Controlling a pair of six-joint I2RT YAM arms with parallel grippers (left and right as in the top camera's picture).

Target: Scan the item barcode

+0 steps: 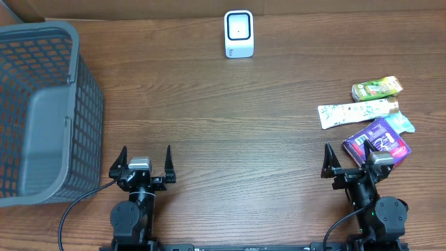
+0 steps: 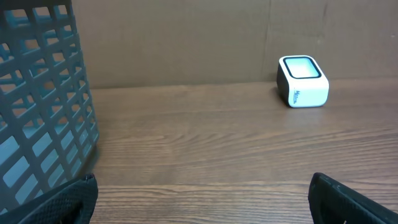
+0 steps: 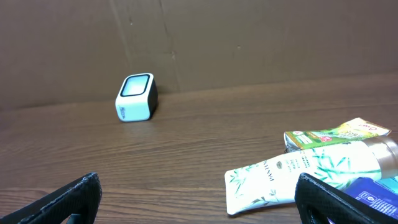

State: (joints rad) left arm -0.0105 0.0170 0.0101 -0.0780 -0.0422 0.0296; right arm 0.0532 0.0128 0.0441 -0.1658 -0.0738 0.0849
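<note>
On the bench (image 1: 230, 139), the left fingers (image 1: 169, 164) are seen spread wide and empty by the near edge, beside a grey basket (image 1: 87, 97) set at the left edge. The right fingers (image 1: 328, 162) are likewise held wide apart with nothing between them, towards the near right corner. By the right edge a green carton (image 1: 377, 88), a white tube (image 1: 357, 112) and a purple packet (image 1: 385, 137) are laid close together, the packet nearest the right fingers. The white scanner (image 1: 239, 33) is placed at the middle of the far edge, well apart from them.
</note>
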